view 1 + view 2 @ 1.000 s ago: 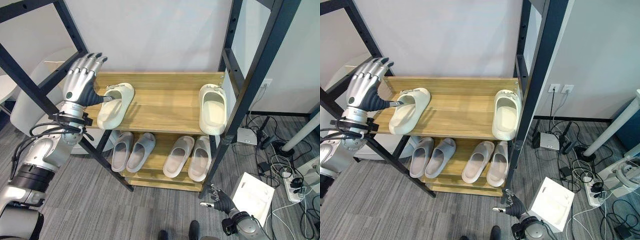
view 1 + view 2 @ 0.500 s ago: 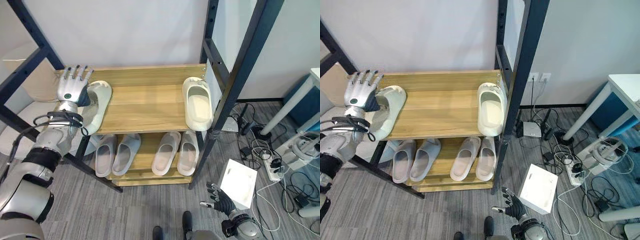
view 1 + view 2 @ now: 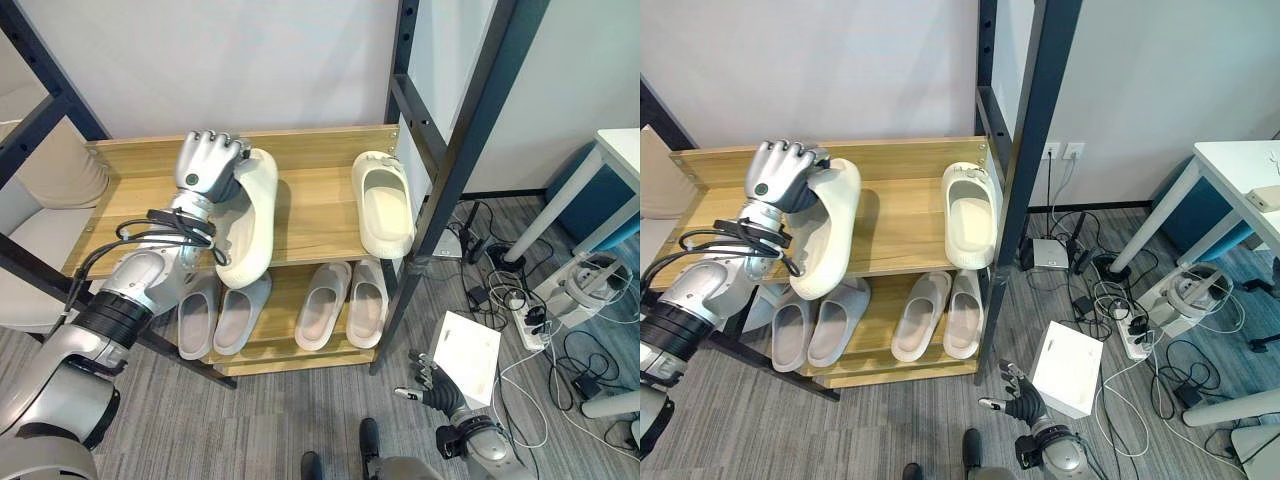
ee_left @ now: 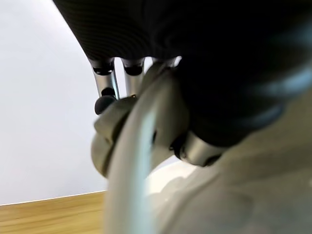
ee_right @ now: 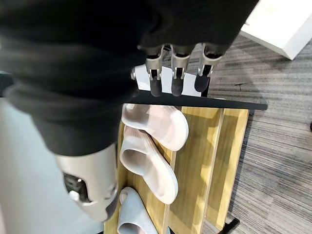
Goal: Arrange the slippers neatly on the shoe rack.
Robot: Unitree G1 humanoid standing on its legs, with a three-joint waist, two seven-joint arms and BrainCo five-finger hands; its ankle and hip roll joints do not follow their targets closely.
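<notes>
Two shelves of the wooden shoe rack (image 3: pixel 330 205) carry slippers. Near the middle of the top shelf the left hand (image 3: pixel 208 165) has its fingers curled round the strap end of a cream slipper (image 3: pixel 250 220) — the left wrist view shows the dark fingertips (image 4: pixel 105 104) hooked over the strap from very close. This held slipper is tipped up on its side, its far end near the back edge of the shelf and its heel hanging out past the front edge, over the lower shelf.

Toward the right end of the same shelf a second cream slipper (image 3: pixel 383 201) lies flat, opening upward, just beside the rack's dark right post (image 3: pixel 455 170); it is well apart from the held one, with bare wood between them.

On the lower shelf, a pale grey pair (image 3: pixel 220 312) sits at the left, partly under the held slipper's heel, and a beige pair (image 3: pixel 341 303) sits at the right, all four pointing toward the back edge.

Further right and low, down by the grey carpet floor (image 3: pixel 250 420), the right hand (image 3: pixel 433 385) hangs with its fingers spread and relaxed, holding nothing — just beside a flat white box (image 3: pixel 464 353) lying on the floor.
</notes>
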